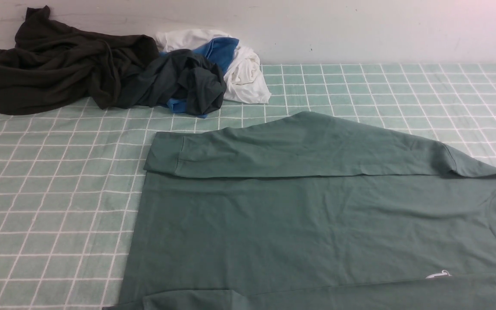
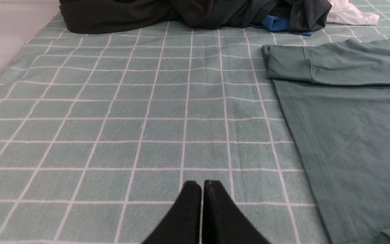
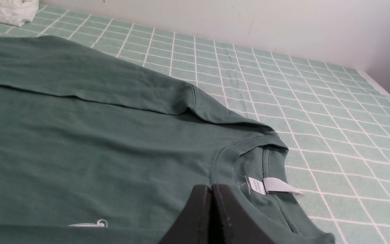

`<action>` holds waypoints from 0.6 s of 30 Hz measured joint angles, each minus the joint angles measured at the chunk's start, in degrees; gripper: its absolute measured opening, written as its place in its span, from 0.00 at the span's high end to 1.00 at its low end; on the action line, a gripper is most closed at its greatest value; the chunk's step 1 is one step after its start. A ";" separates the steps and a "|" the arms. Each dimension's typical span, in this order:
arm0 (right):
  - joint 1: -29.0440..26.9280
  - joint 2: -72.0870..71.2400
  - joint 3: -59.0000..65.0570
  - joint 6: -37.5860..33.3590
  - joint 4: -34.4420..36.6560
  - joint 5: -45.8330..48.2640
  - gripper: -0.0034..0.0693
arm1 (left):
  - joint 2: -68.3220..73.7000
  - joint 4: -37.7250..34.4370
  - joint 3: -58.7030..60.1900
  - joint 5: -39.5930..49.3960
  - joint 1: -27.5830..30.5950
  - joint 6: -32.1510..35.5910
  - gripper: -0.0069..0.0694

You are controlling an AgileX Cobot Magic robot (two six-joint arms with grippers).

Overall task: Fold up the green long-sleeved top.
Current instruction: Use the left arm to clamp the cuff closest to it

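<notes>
The green long-sleeved top (image 1: 317, 224) lies flat on the checked cloth, neck to the right, hem to the left. Its far sleeve (image 1: 299, 148) is folded across the body, cuff at the left. The near sleeve (image 1: 317, 297) lies along the front edge. The top also shows in the left wrist view (image 2: 350, 135) and in the right wrist view (image 3: 80, 142), with the white neck label (image 3: 266, 185). My left gripper (image 2: 201, 184) is shut and empty over bare cloth beside the hem. My right gripper (image 3: 211, 188) is shut and empty above the collar. Only a bit of my left gripper shows in the front view.
A pile of clothes sits at the back left: a blackish-olive garment (image 1: 54, 64), a dark blackish-green garment (image 1: 183, 82), blue cloth (image 1: 220, 49) and white cloth (image 1: 246, 73). A white wall runs behind. The green-and-white checked cloth (image 1: 50, 193) covers the table.
</notes>
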 joint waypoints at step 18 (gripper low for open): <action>0.00 0.00 0.00 0.00 6.40 -0.20 0.97 | 0.00 0.11 0.00 0.00 0.00 0.30 0.91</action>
